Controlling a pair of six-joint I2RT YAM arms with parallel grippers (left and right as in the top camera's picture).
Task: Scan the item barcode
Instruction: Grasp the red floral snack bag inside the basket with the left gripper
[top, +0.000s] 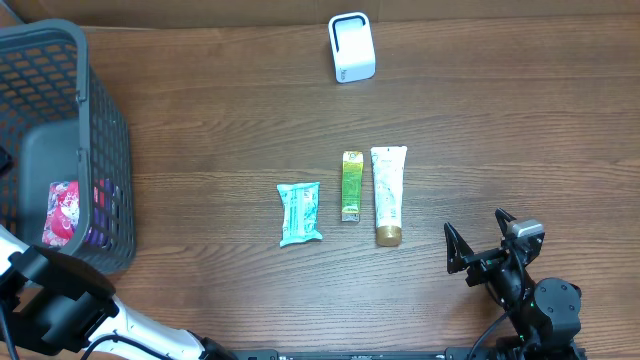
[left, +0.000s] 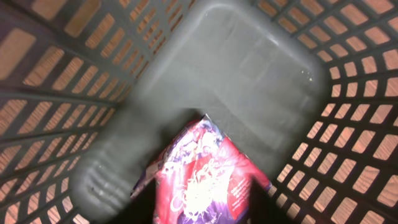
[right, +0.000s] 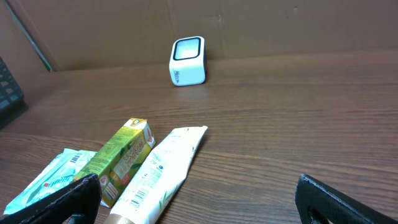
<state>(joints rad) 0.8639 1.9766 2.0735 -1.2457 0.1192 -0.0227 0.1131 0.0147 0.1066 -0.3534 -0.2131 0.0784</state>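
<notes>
The left pincer is inside the basket (top: 105, 150) by a red packet (left: 202, 177); it is partly open, but whether its fingers are moving I cannot tell. The right pincer (top: 476, 230) stands spread. Next, probably, the left pincer must reach down to the red packet.

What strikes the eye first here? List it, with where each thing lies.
Three items lie in a row mid-table: a teal packet, a green box and a white tube. A white scanner stands at the far edge, and a grey basket at the left holds a red packet. The right tool stands open at the near right.
</notes>
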